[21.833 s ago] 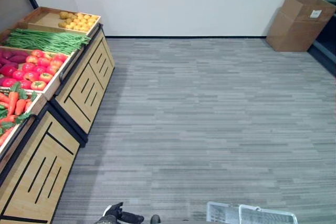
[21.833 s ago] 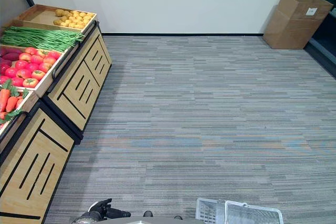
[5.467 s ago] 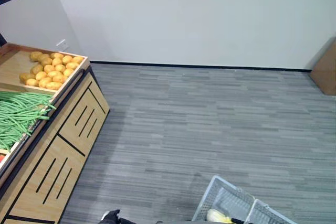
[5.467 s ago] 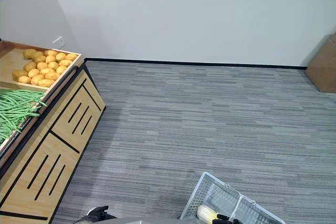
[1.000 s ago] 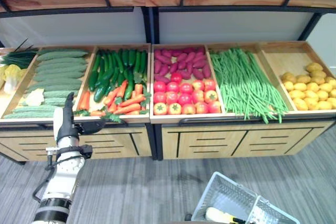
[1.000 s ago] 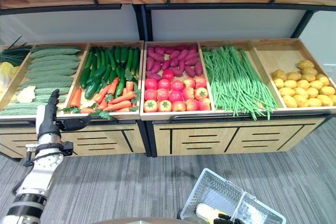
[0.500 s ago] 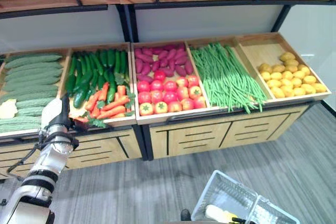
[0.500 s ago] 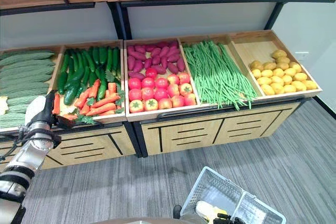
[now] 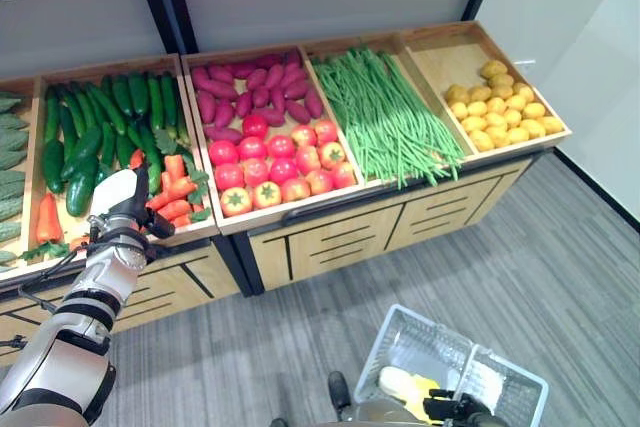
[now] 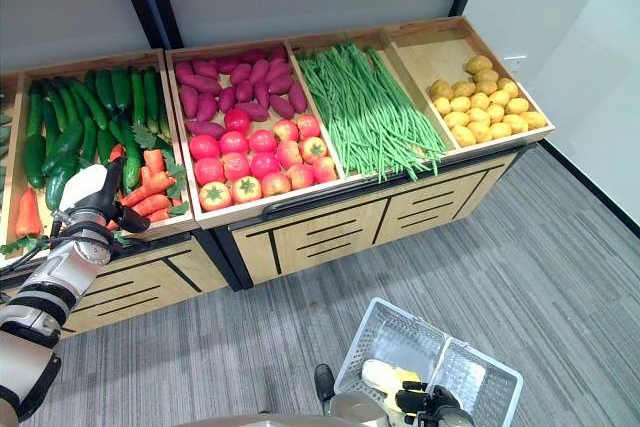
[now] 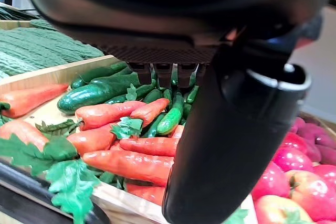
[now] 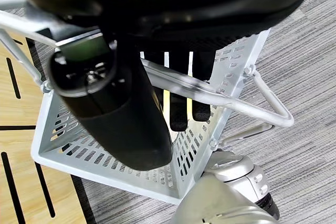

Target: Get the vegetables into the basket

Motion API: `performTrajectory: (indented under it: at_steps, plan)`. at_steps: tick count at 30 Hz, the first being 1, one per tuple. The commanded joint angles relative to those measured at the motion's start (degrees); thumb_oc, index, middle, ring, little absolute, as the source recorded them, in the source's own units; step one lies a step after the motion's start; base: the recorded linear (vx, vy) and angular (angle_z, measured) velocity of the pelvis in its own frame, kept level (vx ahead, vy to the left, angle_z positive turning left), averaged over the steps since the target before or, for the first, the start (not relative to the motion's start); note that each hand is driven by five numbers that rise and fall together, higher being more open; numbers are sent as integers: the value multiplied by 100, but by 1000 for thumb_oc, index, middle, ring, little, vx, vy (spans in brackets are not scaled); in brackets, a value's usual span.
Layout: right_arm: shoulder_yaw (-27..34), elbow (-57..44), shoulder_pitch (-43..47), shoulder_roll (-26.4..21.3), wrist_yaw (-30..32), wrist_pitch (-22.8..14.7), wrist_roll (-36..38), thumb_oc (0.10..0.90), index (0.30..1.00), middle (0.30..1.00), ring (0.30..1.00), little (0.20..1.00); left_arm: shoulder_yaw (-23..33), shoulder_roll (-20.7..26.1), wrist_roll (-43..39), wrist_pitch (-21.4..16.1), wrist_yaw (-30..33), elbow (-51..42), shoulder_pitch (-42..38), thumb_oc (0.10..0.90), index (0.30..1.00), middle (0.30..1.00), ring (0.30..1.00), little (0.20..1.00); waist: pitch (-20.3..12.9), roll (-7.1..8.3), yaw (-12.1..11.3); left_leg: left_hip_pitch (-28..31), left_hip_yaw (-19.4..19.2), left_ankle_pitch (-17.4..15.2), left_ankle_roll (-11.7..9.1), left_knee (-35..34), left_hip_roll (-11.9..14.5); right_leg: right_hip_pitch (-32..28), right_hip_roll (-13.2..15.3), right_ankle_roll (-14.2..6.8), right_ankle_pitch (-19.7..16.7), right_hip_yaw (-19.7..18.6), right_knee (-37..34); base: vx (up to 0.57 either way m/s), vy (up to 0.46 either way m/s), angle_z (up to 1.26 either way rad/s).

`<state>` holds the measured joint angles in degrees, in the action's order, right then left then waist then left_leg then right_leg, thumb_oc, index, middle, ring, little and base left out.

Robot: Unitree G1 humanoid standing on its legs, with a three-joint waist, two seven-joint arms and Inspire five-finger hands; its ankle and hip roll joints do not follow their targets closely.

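Left hand (image 9: 128,209) hovers, fingers extended, above carrots (image 9: 172,197).

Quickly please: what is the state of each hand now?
Left hand: open, above the orange carrots.
Right hand: shut on the white wire basket's handle.

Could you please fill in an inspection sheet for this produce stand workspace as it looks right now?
Surface: wooden produce stand with slanted bins; grey striped floor in front.
Job's things: carrots lie with cucumbers in one bin; tomatoes below purple sweet potatoes; green beans; potatoes. The white basket stands by the robot with a pale vegetable inside.
Clutter: nothing seen.
Hands: left hand at the carrot bin's front edge, fingers straight, holding nothing; right hand curled round the basket's handle.
Cables: a black one loops along the robot's left arm.
Surroundings: dark shelf posts and a white wall behind the stand.
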<state>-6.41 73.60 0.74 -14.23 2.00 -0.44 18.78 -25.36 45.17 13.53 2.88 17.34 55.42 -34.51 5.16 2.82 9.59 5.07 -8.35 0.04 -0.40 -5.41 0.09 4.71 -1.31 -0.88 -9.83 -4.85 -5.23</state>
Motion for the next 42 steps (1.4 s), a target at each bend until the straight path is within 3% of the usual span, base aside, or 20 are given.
performTrajectory:
  at_steps: [1,6,21,23,26,27,28,42]
  plan:
    - [-360,201,14,-281,157,-54,-190,400,300,300,300,300,-60,468,209,-79,297,370,-1222,900,1000,1000,1000,1000,-22,-163,90,-209,-6,-231,-181,41,66,-263,146,-564,677,47,23,-13,-1,-17]
    - [-391,179,40,-252,174,-82,-121,400,300,300,300,300,-206,484,277,-10,254,763,-1440,900,1000,1000,1000,1000,-19,-108,109,-372,-62,-181,-182,41,80,-71,125,-586,615,14,23,3,7,-11]
    - [-498,-127,163,-270,181,-165,28,400,300,300,300,300,-299,816,167,38,-57,1440,-1644,900,1000,1000,1000,1000,90,259,196,-767,-247,-73,-192,41,187,394,63,-638,408,-64,23,-20,0,-6]
    - [-398,-187,148,-246,225,-148,87,400,300,300,300,300,-228,939,119,89,-75,725,-1633,900,1000,1000,1000,1000,157,261,97,-791,-185,-63,-184,41,161,389,90,-633,414,-5,23,-9,13,-4]
    - [-414,-199,195,-210,178,-130,111,400,300,300,300,300,-103,905,96,50,-23,576,-1522,900,1000,1000,1000,1000,251,291,47,-782,-167,-65,-178,41,144,368,103,-630,427,25,23,-3,13,6]
    - [-478,-189,208,-210,118,-101,85,400,300,300,300,300,-85,847,52,43,-16,627,-1525,433,347,347,347,347,287,286,36,-743,-175,-90,-165,41,121,343,115,-622,436,17,23,14,37,6]
    - [-497,-185,215,-208,113,-100,63,400,300,300,300,300,-89,823,41,37,-13,658,-1540,400,300,300,300,300,294,272,34,-719,-181,-100,-161,41,113,328,121,-620,437,10,23,15,36,1]
    - [-648,-188,232,-197,70,-41,-228,400,300,300,300,300,-75,690,33,35,-113,699,-1461,400,300,300,300,300,270,140,48,-461,-301,-228,-137,41,74,117,141,-644,506,-79,23,11,13,-2]
